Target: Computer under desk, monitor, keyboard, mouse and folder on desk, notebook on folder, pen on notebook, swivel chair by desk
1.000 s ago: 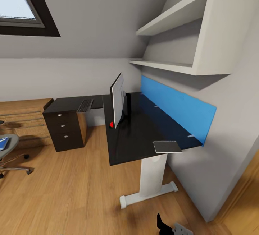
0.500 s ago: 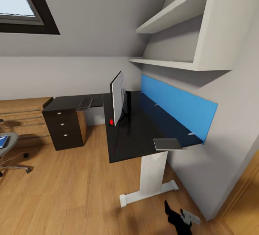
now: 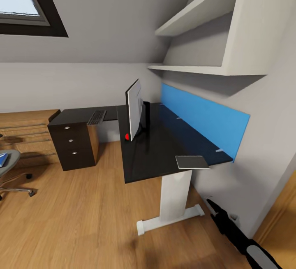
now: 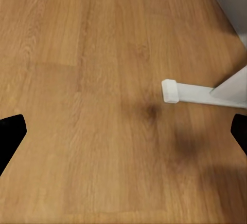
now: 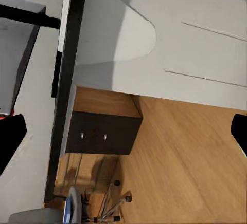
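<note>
Black desktop [image 3: 164,145] carrying most of the workspace already: monitor [image 3: 134,112] upright near the middle, edge-on to the head view, with a small red item [image 3: 127,136], probably the mouse, touching its foot, and a flat grey slab [image 3: 191,162], perhaps the notebook, lying at the near corner just beside the blue back panel [image 3: 205,121]. Keyboard [image 3: 96,117] still off on the lower side wing above the dark drawer unit [image 3: 74,145], well apart from the monitor, so not yet where the task wants it. Swivel chair [image 3: 10,170] cut by the view's left edge, far from the desk, with the blue folder [image 3: 3,158] resting on its seat. Computer and pen not made out. Right arm stretched low along the wall beside the white desk leg [image 3: 174,199], right gripper [image 3: 210,204] pointing toward the underside of the desk; fingers parted wide in the right wrist view, nothing between them. Left gripper [image 4: 123,131] hanging over bare wooden floor [image 4: 77,54] near the desk foot [image 4: 188,91], likewise spread apart and empty. Likely a stage of travel or repositioning, hands carried low and free. Obstacles worth minding: desk leg and foot close to both arms, wall tight on the right, shelves [image 3: 197,42] overhanging the desktop.
</note>
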### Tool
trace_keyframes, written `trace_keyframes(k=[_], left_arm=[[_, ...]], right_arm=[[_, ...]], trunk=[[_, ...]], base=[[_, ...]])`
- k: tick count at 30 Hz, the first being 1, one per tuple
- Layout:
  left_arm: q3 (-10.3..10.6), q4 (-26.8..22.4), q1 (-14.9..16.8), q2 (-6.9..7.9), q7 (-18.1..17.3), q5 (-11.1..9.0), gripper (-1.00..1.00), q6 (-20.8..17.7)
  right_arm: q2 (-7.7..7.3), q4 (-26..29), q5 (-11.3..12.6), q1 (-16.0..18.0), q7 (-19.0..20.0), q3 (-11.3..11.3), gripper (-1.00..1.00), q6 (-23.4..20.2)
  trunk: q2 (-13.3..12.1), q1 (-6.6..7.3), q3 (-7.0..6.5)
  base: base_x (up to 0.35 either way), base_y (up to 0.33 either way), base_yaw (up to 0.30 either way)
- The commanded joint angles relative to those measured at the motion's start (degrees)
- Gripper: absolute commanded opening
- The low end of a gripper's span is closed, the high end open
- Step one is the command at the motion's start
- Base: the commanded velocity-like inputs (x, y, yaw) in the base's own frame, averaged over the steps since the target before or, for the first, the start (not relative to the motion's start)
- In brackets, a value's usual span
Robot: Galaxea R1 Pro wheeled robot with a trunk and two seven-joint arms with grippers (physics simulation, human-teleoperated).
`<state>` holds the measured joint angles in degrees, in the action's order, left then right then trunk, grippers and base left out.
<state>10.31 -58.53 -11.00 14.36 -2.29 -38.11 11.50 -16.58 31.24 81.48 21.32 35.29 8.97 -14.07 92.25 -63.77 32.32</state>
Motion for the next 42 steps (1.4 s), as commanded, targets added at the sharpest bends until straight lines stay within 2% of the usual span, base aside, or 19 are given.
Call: trace_keyframes(k=[1, 6, 7, 12, 14, 20, 25, 29, 36, 42], left_arm=[[0.1, 0.0, 0.0, 0.02, -0.2, -0.6, 1.0, 0.2], [0.2, 0.0, 0.0, -0.01, -0.1, -0.6, 1.0, 0.2], [0.2, 0.0, 0.0, -0.04, -0.1, -0.6, 1.0, 0.2], [0.2, 0.0, 0.0, -0.1, -0.1, -0.7, 1.0, 0.2], [0.2, 0.0, 0.0, -0.11, -0.1, -0.7, 1.0, 0.2], [0.2, 0.0, 0.0, -0.18, -0.1, -0.7, 1.0, 0.2], [0.2, 0.0, 0.0, -0.28, -0.1, -0.8, 1.0, 0.2], [0.3, 0.0, 0.0, -0.36, 0.0, -0.8, 1.0, 0.2], [0.3, 0.0, 0.0, -0.38, 0.0, -0.8, 1.0, 0.2], [0.3, 0.1, 0.0, -0.38, 0.0, -0.8, 1.0, 0.2]], right_arm=[[-1.06, 0.9, 2.3, 0.0, 0.8, -0.9, 1.0, -3.4], [-2.54, 4.6, 4.5, 0.0, 1.8, -3.9, 1.0, -8.6], [-2.8, 6.2, 4.9, 0.0, 1.9, -5.6, 1.0, -9.8], [-3.15, 9.7, 5.5, 0.0, 2.1, -10.2, 1.0, -11.7], [-3.1, 10.1, 5.4, 0.0, 2.1, -10.9, 1.0, -12.1], [-2.96, 10.6, 4.7, 0.0, 2.0, -11.6, 1.0, -12.3], [-2.98, 10.8, 3.9, 0.0, 0.0, -11.7, 1.0, -12.7], [-3.02, 11.1, 3.6, 0.0, -3.2, -11.8, 1.0, -12.9], [-3.03, 11.6, 3.8, 0.0, -4.3, -12.2, 1.0, -13.0], [-2.95, 12.7, 4.0, 0.0, -4.3, -12.3, 1.0, -12.9]], trunk=[[0.4, -0.23, 0.23], [2.4, -1.32, 1.13], [2.8, -1.54, 1.31], [4.9, -2.64, 2.21], [5.7, -3.08, 2.56], [8.1, -4.4, 3.64], [10.1, -5.5, 4.54], [11.7, -6.38, 5.26], [14.5, -7.91, 6.51], [14.5, -7.91, 6.51]], base=[[0.0, 0.0, 0.0], [0.0, 0.0, 0.0], [0.0, 0.0, 0.0], [0.0, 0.0, 0.0], [0.0, 0.0, 0.0], [0.0, 0.0, 0.0], [0.0, 0.0, 0.0], [0.0, 0.0, 0.0], [0.0, 0.0, 0.0], [0.0, 0.0, 0.0]])
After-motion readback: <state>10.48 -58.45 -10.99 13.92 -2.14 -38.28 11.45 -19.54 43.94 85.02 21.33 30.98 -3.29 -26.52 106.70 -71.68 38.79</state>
